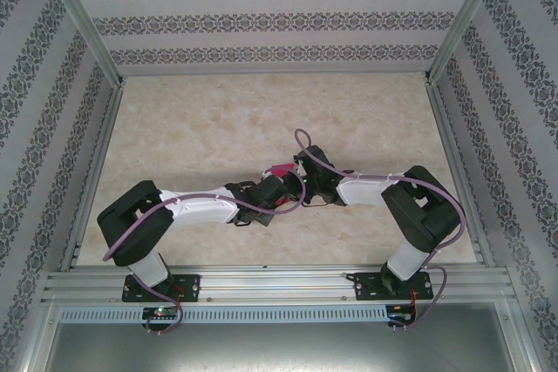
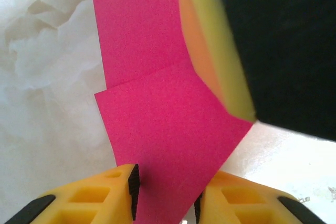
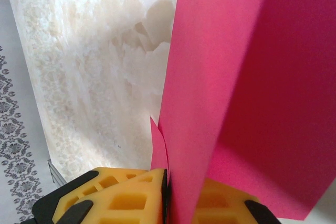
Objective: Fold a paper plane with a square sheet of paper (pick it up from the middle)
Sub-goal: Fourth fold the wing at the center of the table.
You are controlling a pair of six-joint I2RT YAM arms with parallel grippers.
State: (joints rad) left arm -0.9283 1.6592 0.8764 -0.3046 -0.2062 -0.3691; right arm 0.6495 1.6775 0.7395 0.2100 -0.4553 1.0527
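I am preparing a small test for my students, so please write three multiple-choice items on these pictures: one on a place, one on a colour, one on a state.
1. Where is the paper?
A. over the middle of the table
B. at its far left corner
C. on the near rail

2. What colour is the paper?
A. white
B. yellow
C. magenta-pink

3. How is the right pincer?
A. wide open and empty
B. slightly open around the paper
C. shut on nothing

Answers:
1 A: the top view shows it at mid-table.
2 C: both wrist views show magenta-pink.
3 B: the right wrist view shows its yellow fingers slightly apart around the paper.
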